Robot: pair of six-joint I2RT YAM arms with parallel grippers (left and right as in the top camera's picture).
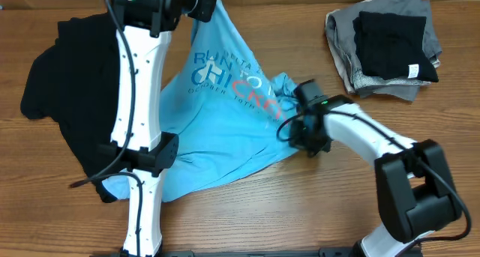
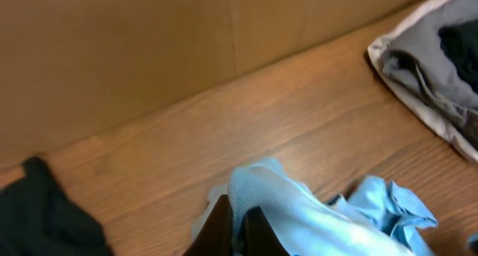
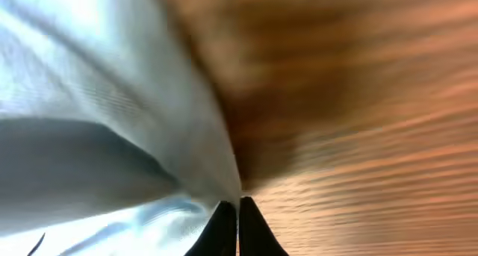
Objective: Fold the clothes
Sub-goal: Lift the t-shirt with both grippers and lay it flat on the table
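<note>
Shirt: light blue T-shirt [image 1: 225,111] with blue and red letters, in the middle of the overhead view, pulled out into a three-corner shape between the two claws, with its low part flat on the table.

Left claw: left gripper [image 2: 237,215] clenched on a bunched top edge of the light blue T-shirt, at the top middle of the overhead view, close to the wall.

Right claw: right gripper [image 3: 237,211] pinched tight on a thin fold of the light blue T-shirt, black tips pressed together, right of the middle in the overhead view, at the crumpled right corner of the shirt.

Black cloth: loose black garment [image 1: 64,85], left side of the overhead view, crumpled, just beside the shirt and partly hidden by the white left arm.

Pile: folded grey cloth [image 1: 345,40] with a folded black cloth [image 1: 390,43] on top, upper right of the overhead view, well apart from the shirt.

Table: brown wooden table [image 1: 300,212], bare wood at the bottom right of the overhead view.

Wall: plain brown cardboard wall [image 2: 112,54], upper left of the left wrist view, standing at the far edge of the table.
</note>
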